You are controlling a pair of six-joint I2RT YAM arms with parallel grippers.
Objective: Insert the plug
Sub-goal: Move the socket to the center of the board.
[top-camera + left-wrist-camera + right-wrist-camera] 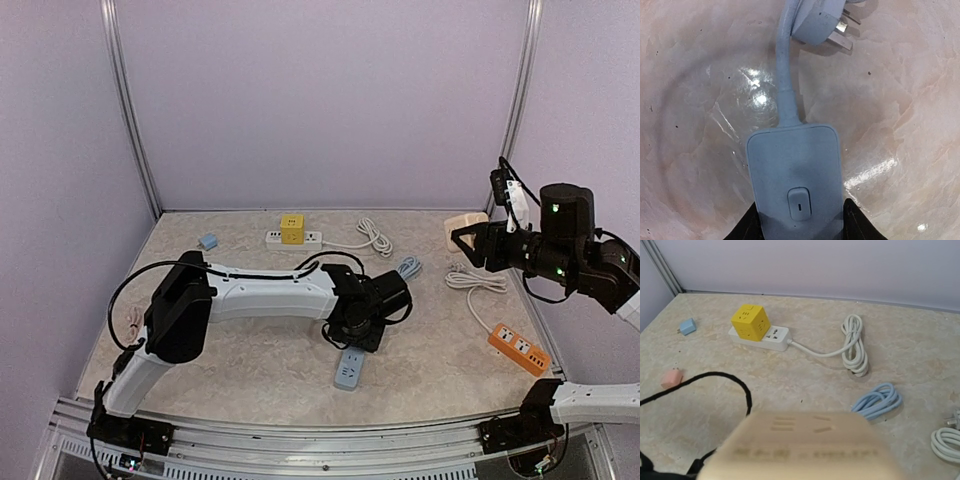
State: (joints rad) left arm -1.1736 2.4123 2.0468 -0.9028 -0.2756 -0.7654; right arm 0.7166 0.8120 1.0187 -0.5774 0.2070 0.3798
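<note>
Nearest us, we are seeing the left gripper clamping the grey power strip by its two long sides at the switch end. The plug on that strip's own cord is lying on the table just beyond the strip's far end, prongs bare. Well to the right of the strip and raised off the table, the right gripper is holding a beige socket block, and farthest beyond the strip a yellow cube is sitting on a white strip.
</note>
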